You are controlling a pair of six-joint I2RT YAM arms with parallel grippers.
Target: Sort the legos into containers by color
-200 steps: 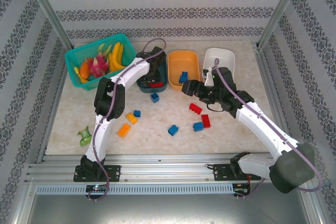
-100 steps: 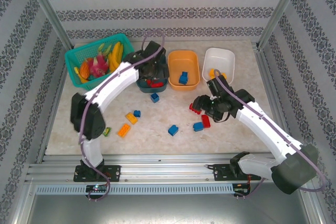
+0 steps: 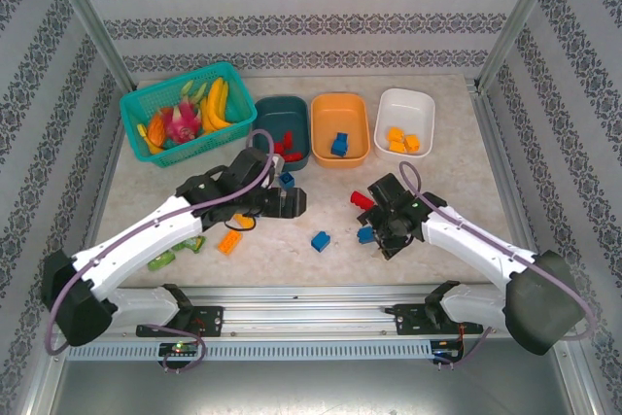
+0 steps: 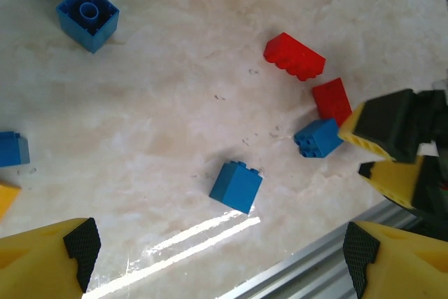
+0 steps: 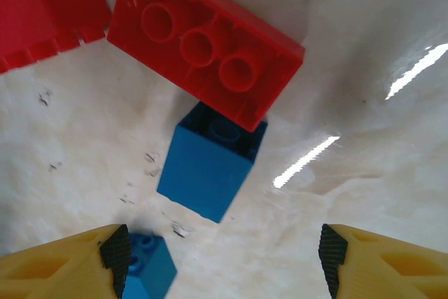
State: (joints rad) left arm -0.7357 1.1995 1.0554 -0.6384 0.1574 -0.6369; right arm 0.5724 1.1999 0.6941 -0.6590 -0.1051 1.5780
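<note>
Marble-look worktop (image 3: 466, 172) has open room along its right edge & left-middle; loose bricks bunch toward front-centre. Three smooth, round-cornered tubs line the back edge: dark teal tub (image 3: 277, 116) w/ red bricks, orange tub (image 3: 340, 114) w/ one blue brick, white tub (image 3: 403, 109) w/ orange bricks. A teal mesh basket (image 3: 133, 123) of toy fruit sits at the back-left corner. Left gripper (image 3: 296, 203) hangs over the centre, jaws wide apart, nothing btwn them. In its wrist view a blue cube (image 4: 236, 186) lies ahead of the fingers (image 4: 77, 243), free on all sides. Right gripper (image 3: 381, 232) is low at front-centre-right, jaws apart & empty, in a tight cluster. There a long red brick (image 5: 206, 54) shows its hollow underside w/ three tubes & overlaps a blue brick (image 5: 210, 162); can't tell if it rests on it. A second red brick (image 5: 49, 19) is cut off at the frame corner; another blue brick (image 5: 147, 264) is partly hidden by a finger. A square blue brick (image 3: 287, 180) sits just in front of the dark teal tub. An orange brick (image 3: 229, 240) lies near the front edge; one beside it is half under the left arm. Bricks are glossy hard plastic; worktop is shiny, w/ glare streaks.
</note>
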